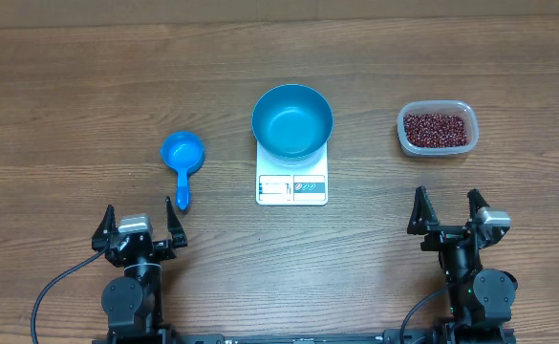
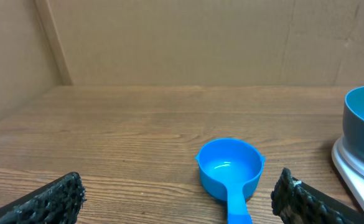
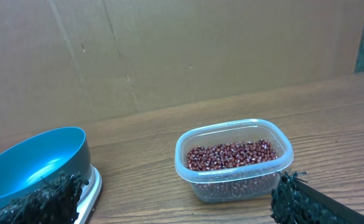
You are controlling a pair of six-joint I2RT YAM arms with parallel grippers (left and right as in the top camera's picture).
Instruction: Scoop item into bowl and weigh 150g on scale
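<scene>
A brown wooden table (image 1: pixel 88 86), its grain plain under a low, satiny finish, carries a deep bowl (image 1: pixel 292 122) of smooth, glossy blue plastic and a scoop (image 1: pixel 182 153) of the same shiny blue plastic. The scale (image 1: pixel 291 187) is smooth white plastic with a printed label strip. Dark red-brown beans (image 1: pixel 437 127), smooth-skinned with a faint sheen, fill a tub (image 1: pixel 403 141) of clear, slightly cloudy plastic. Behind stands matt brown cardboard (image 2: pixel 200 43). The pads (image 2: pixel 57 198) of the left gripper (image 1: pixel 139 212) and right gripper (image 1: pixel 445 196) are black, matt and coarsely knobbled.
</scene>
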